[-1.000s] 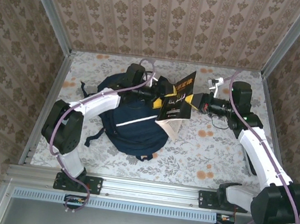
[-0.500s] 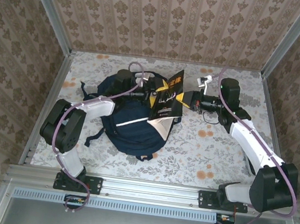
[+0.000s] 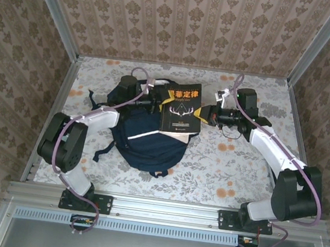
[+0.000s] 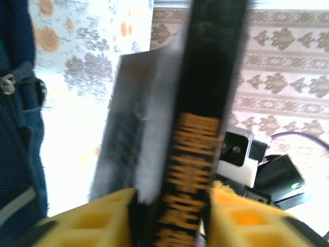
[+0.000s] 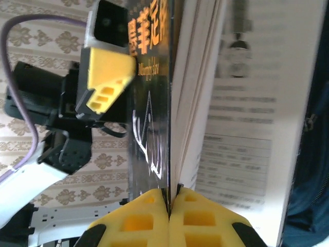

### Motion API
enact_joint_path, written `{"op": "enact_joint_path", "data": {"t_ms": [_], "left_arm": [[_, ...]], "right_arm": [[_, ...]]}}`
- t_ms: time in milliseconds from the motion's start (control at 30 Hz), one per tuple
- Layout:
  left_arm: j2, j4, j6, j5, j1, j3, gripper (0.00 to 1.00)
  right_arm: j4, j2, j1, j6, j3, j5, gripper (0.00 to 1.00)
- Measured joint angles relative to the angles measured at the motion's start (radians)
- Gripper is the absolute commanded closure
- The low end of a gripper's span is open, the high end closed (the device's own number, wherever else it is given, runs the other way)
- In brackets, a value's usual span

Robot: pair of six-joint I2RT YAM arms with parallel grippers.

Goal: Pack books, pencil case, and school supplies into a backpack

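While one thin black paperback with gold lettering is hanging in the air above the far right part of the one large navy-blue fabric backpack, two grippers are gripping it from opposite sides. The left gripper is reaching across the backpack's far end. Its yellow pads are pressing against both sides of the book's spine edge. The right gripper is coming in from the backpack's right. Its pads are squeezed almost together, pinching just the black front cover, and the printed pages are falling loose beside it.

From overhead, the book's front cover is facing up. Pale pages are sagging from its near edge toward the backpack. The backpack is lying flat on the floral tabletop, showing its white diagonal stripe and dark straps.

From the left wrist, the spine is running edge-on between the pads, its gold print blurred. The book's glossy dark cover is fanning out beside it, and a strip of the backpack's blue fabric is showing past that cover.

From the right wrist, the gap between cover and page block is showing. One yellow finger of the left gripper is lying against the cover's face.
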Motion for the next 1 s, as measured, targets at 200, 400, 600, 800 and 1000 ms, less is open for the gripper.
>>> {"op": "enact_joint_path", "data": {"t_ms": [200, 400, 600, 800, 1000], "left_arm": [[-0.076, -0.164, 0.102, -0.047, -0.005, 0.003, 0.86], [-0.13, -0.23, 0.118, -0.183, 0.014, 0.003, 0.91], [-0.185, -0.266, 0.11, -0.368, 0.015, 0.005, 0.91], [-0.193, -0.259, 0.055, -0.5, 0.011, 0.018, 0.91], [-0.193, -0.253, -0.015, -0.601, -0.029, 0.018, 0.91]], "right_arm": [[-0.039, -0.01, 0.0, -0.01, 0.0, 0.055, 0.28], [0.003, -0.17, 0.0, 0.084, -0.09, 0.218, 0.11], [0.235, -0.272, 0.011, 0.368, -0.314, 0.34, 0.04], [0.437, -0.259, 0.114, 0.596, -0.359, 0.411, 0.01], [0.648, -0.201, 0.21, 0.808, -0.36, 0.508, 0.01]]}}
